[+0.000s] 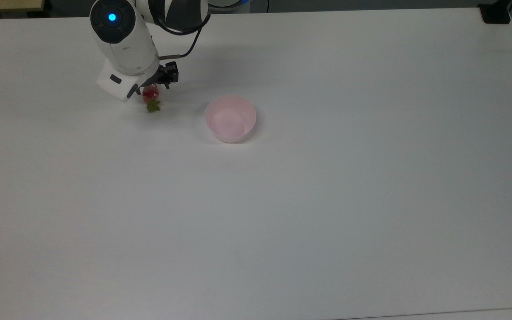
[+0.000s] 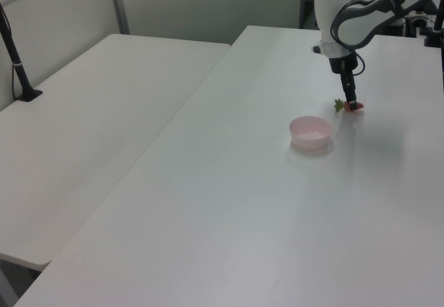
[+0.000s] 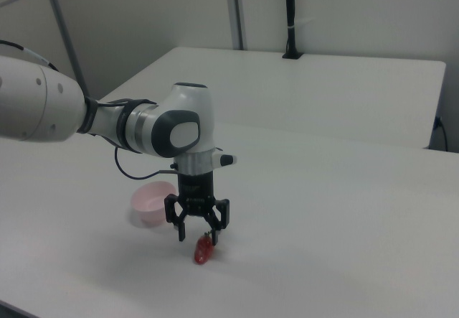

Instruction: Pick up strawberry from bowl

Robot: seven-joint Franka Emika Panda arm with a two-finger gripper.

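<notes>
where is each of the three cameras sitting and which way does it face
Top view: high above the white table, looking down; the arm enters from the top view's upper left, gripper over the strawberry, left of the pink bowl.
Left view: raised at one table end, looking along it; arm at the far right, strawberry behind the bowl.
Right view: low, beside the arm, facing the gripper; strawberry in front, bowl behind.
Shared: all three show arm, bowl and strawberry.
</notes>
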